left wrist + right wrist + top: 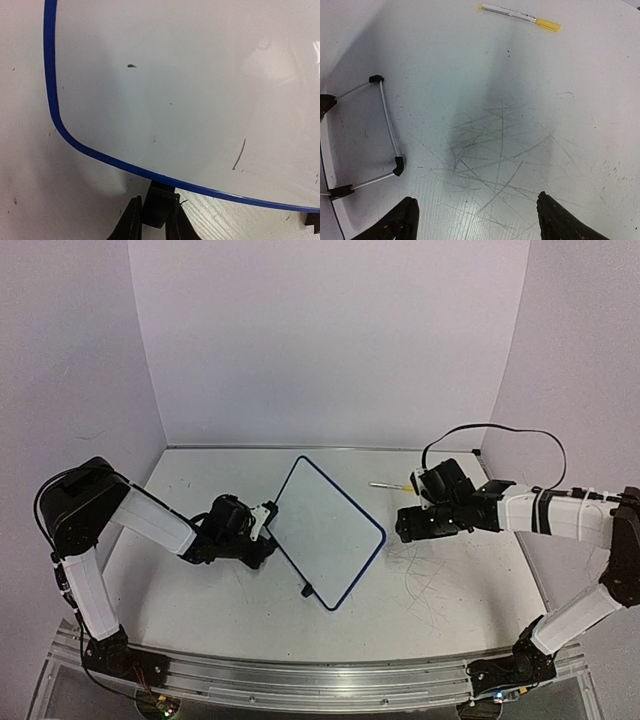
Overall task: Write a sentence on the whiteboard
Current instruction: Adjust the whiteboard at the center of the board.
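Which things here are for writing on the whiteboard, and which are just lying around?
For the job: whiteboard; yellow-capped marker; wire stand.
Just there: grey scribble marks on the table.

One whiteboard (325, 530), one marker (520, 17), one left end effector (155, 216), one right end effector (476, 202).

spread claw (476, 199) over scratched tabletop (520, 125), marker (519, 16) beyond.
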Controlling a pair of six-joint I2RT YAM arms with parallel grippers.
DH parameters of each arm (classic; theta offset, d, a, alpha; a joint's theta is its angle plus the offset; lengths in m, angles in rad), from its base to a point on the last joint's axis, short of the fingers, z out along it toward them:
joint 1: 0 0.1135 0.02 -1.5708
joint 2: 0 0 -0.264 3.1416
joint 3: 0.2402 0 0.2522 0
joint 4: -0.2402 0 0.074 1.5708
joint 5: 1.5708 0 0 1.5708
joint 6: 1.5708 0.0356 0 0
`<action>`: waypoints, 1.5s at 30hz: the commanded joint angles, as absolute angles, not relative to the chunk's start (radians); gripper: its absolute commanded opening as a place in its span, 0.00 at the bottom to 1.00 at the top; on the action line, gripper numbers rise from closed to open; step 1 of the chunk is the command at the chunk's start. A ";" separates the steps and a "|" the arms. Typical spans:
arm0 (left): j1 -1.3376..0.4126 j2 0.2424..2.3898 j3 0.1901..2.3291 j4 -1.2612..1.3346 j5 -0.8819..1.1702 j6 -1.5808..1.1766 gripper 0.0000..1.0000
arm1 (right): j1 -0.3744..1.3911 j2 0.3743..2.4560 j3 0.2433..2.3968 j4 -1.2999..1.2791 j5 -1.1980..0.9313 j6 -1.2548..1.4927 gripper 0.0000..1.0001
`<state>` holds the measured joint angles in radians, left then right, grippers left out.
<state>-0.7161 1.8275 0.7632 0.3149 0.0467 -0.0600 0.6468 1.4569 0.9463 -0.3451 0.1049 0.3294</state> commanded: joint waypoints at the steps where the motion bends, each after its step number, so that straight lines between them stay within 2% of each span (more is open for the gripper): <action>1: -0.759 1.758 0.705 0.328 -0.138 -0.240 0.05 | 0.644 1.403 0.944 -0.321 0.202 0.386 0.83; 6: -0.853 1.741 0.672 0.323 -0.315 -0.481 0.05 | 0.575 1.373 0.917 -0.318 0.198 0.432 0.85; 9: -0.891 1.736 0.646 0.322 -0.361 -0.688 0.00 | 0.560 1.358 0.926 -0.301 0.164 0.423 0.86; 13: -0.965 1.753 0.642 0.320 -0.391 -0.864 0.01 | 0.560 1.357 0.943 -0.270 0.113 0.411 0.87; 18: -1.040 1.739 0.671 0.296 -0.423 -0.869 0.25 | 0.560 1.329 0.913 -0.196 0.037 0.389 0.87; 19: -1.046 1.731 0.669 0.293 -0.418 -0.865 0.33 | 0.560 1.320 0.902 -0.180 0.025 0.382 0.87; 25: -1.101 1.594 0.594 0.285 -0.408 -0.794 0.61 | 0.560 1.248 0.842 -0.158 0.058 0.348 0.92; 26: -1.115 1.559 0.577 0.285 -0.410 -0.775 0.72 | 0.560 1.242 0.838 -0.158 0.054 0.336 0.93; 28: -1.143 1.476 0.552 0.282 -0.403 -0.734 0.89 | 0.560 1.230 0.829 -0.147 0.016 0.291 0.96; 30: -1.150 1.381 0.509 0.277 -0.360 -0.721 0.99 | 0.560 1.210 0.808 -0.126 -0.027 0.264 0.97; 33: -1.145 1.249 0.493 0.242 -0.305 -0.679 0.99 | 0.562 1.180 0.770 -0.084 -0.162 0.252 0.96; 36: -1.116 1.162 0.556 0.086 -0.331 -0.666 0.99 | 0.564 1.147 0.729 -0.042 -0.276 0.296 0.93; 38: -1.034 1.155 0.576 0.048 -0.228 -0.648 0.99 | 0.568 1.122 0.714 -0.040 -0.283 0.344 0.93; 40: -0.913 1.198 0.588 0.021 -0.092 -0.673 0.93 | 0.571 1.104 0.709 -0.039 -0.295 0.374 0.93; 45: -0.884 1.340 0.630 0.011 0.020 -0.658 0.80 | 0.586 1.078 0.722 -0.046 -0.310 0.403 0.94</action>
<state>-0.8848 1.2367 0.5776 0.0872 -0.1403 -0.6811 0.5720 1.1141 0.7101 -0.0920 -0.2690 0.3607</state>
